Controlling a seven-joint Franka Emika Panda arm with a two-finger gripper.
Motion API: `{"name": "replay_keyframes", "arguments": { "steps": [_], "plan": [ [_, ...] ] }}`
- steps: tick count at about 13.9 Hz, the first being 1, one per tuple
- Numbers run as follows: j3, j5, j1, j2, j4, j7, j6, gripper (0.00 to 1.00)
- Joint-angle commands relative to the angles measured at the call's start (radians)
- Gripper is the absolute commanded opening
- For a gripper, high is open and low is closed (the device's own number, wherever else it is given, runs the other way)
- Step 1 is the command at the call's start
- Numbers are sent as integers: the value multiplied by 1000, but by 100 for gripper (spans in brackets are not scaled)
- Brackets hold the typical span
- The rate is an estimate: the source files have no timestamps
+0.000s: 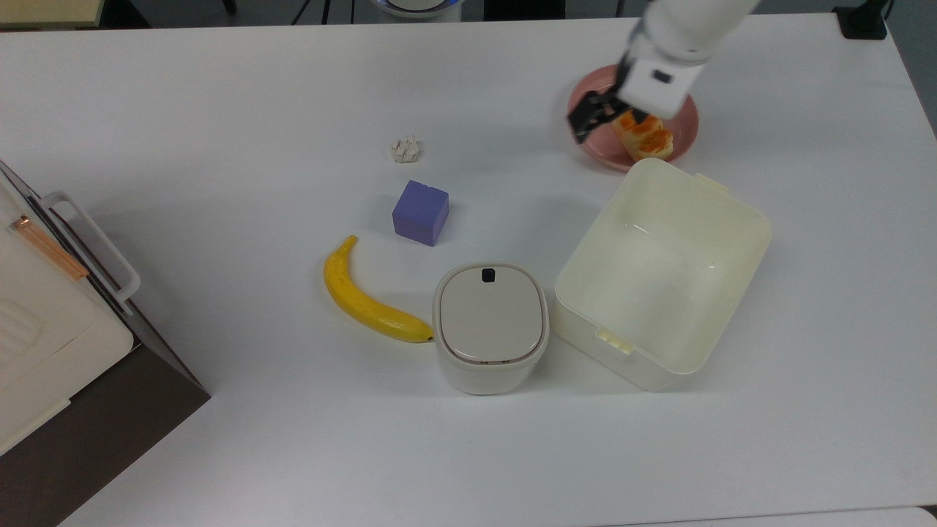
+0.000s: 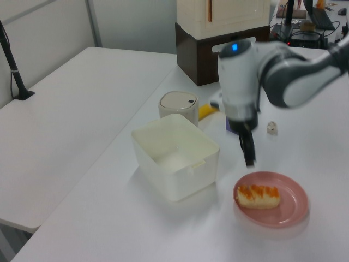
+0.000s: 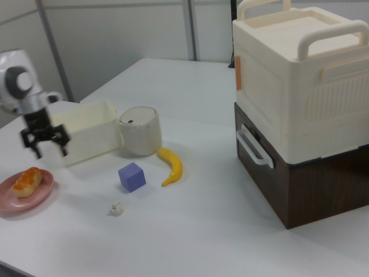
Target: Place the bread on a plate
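The bread [image 1: 644, 136], an orange-topped roll, lies on the pink plate [image 1: 594, 152] at the top view's upper right. Nothing touches the bread [image 2: 259, 196], which rests left of centre on the plate [image 2: 292, 213] in the left view. My gripper [image 1: 603, 117] hangs above the plate's edge toward the top view's left, clear of the roll. In the right view the gripper [image 3: 46, 146] is open with nothing between its fingers, raised above and behind the bread [image 3: 26, 180] and the plate [image 3: 26, 199]. The left view shows the gripper [image 2: 249, 154] pointing down, above the plate's far side.
A large cream tub [image 1: 662, 274] stands just below the plate in the top view. A lidded cream canister [image 1: 490, 322], a banana [image 1: 366, 296], a purple cube [image 1: 420, 212] and a paper ball [image 1: 405, 149] lie mid-table. A brown and cream cabinet [image 1: 51, 329] sits at the top view's left.
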Motion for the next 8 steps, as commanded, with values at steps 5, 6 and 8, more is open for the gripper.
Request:
{"name": "replay_keyframes", "arguments": {
  "steps": [5,6,8],
  "plan": [
    [-187,-2,-178,-83,77,-2,-38,100],
    [-193,2,-196,-83,90,-7,-40,100],
    [-193,13,-251,-86,105,-11,-38,100]
  ]
}}
